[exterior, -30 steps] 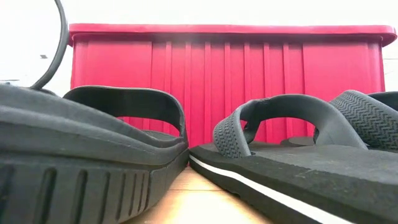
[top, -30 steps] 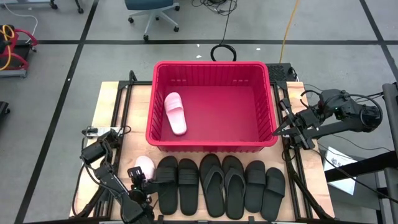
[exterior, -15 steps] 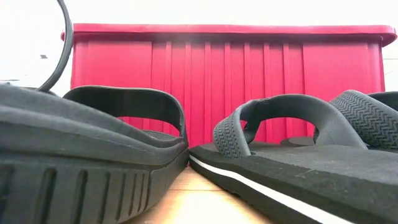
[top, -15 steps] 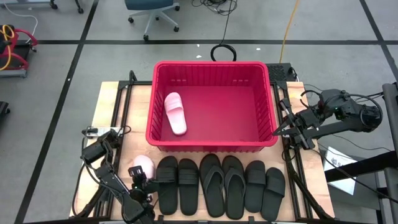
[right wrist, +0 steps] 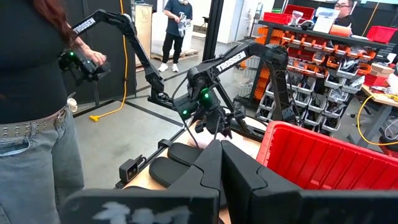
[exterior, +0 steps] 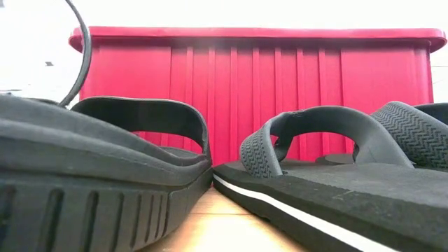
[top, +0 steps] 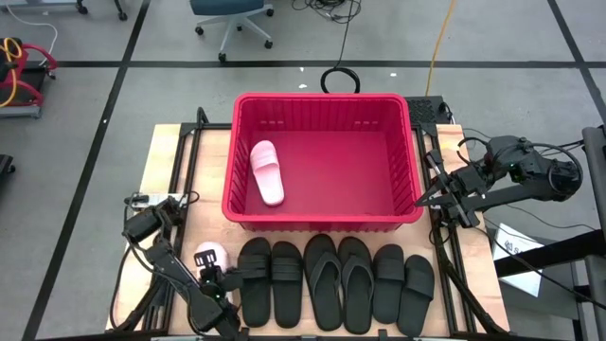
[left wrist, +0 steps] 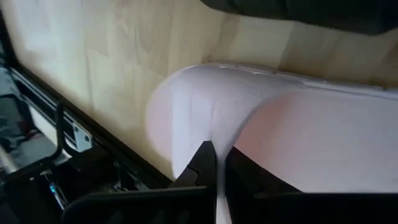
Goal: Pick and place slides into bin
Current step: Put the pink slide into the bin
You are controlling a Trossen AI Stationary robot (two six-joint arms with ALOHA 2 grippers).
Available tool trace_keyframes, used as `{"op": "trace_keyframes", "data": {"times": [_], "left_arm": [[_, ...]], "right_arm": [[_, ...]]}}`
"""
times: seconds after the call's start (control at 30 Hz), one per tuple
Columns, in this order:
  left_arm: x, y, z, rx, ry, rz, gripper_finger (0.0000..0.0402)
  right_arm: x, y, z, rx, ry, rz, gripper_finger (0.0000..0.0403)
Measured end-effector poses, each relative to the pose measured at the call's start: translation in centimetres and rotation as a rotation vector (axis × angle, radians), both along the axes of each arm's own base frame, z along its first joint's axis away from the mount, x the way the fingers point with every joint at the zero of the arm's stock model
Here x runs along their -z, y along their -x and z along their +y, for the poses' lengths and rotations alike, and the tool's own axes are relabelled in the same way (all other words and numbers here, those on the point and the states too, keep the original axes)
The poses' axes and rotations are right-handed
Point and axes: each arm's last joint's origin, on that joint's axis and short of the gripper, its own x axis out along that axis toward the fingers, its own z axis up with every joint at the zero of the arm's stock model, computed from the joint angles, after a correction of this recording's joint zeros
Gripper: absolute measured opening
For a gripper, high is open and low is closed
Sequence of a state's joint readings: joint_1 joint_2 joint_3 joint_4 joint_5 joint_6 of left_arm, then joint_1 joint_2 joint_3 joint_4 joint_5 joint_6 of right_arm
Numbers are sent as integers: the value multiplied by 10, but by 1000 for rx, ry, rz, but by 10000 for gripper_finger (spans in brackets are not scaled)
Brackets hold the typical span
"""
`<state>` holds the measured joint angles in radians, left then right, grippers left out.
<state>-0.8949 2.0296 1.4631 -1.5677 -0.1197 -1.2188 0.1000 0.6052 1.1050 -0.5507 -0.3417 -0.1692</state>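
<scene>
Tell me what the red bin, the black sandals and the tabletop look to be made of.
The red bin looks like molded plastic: ribbed, slotted walls, thick rim, slight sheen. The black sandals look like matte rubber or foam; the low view shows grooved sole edges and a textured strap. The tabletop looks like pale wood, probably plywood or laminate, with visible grain.
</scene>
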Motion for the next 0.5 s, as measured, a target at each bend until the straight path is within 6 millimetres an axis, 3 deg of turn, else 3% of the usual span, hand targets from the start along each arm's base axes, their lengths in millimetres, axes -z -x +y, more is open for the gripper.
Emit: {"op": "trace_keyframes", "data": {"times": [0.23,0.5], "left_arm": [[-53,6,18,-102,111,-162,2],[-119,29,52,-131,309,-307,1]], "right_arm": [[0,0,0,0,0,0,0],[0,0,0,0,0,0,0]]}}
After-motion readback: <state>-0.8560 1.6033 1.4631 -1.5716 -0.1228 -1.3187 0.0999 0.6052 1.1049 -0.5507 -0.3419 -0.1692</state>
